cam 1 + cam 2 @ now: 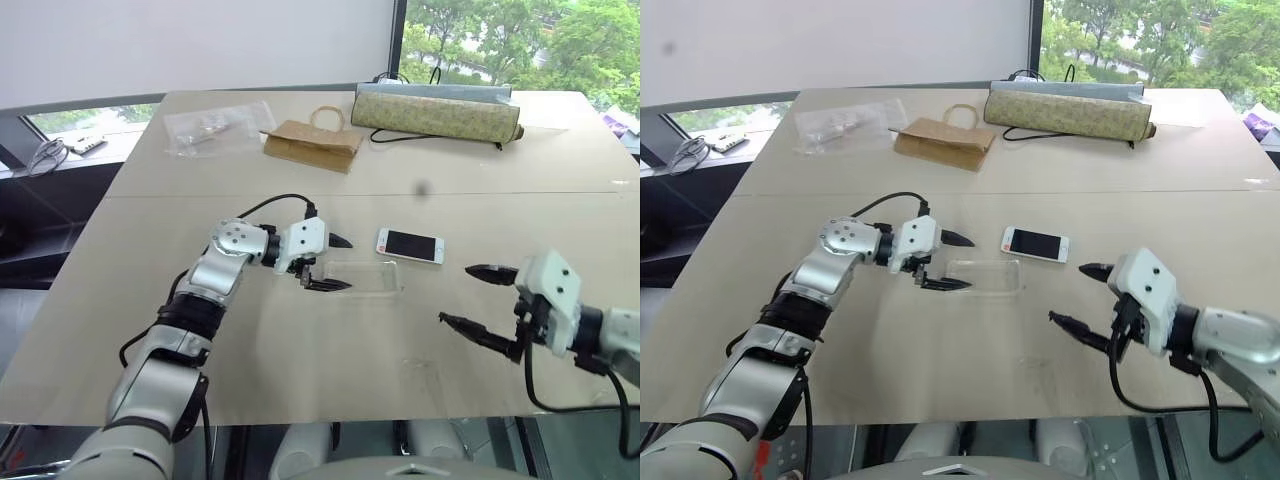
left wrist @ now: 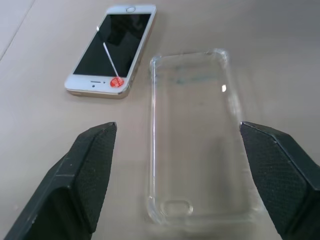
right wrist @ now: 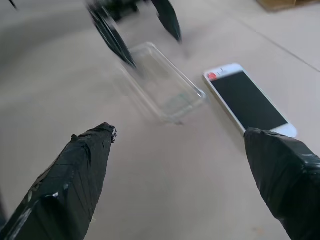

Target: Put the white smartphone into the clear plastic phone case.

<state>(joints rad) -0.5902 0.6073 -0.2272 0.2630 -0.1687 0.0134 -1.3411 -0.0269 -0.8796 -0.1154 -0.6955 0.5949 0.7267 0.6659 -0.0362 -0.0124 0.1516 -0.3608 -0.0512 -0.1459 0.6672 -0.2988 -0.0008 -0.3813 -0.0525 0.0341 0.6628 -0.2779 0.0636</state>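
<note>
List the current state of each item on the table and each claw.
white smartphone: flat, screen up, outside the case.
clear plastic phone case: empty, open side up, beside the phone.
left claw: open at the case's end.
right claw: open, holding nothing.
paper bag: lying flat.

1. You have the white smartphone [image 1: 410,245] lying flat on the table, black screen up, a small red sticker at one end.
2. Just beside it, apart, lies the clear plastic phone case [image 1: 362,278], open side up, empty.
</note>
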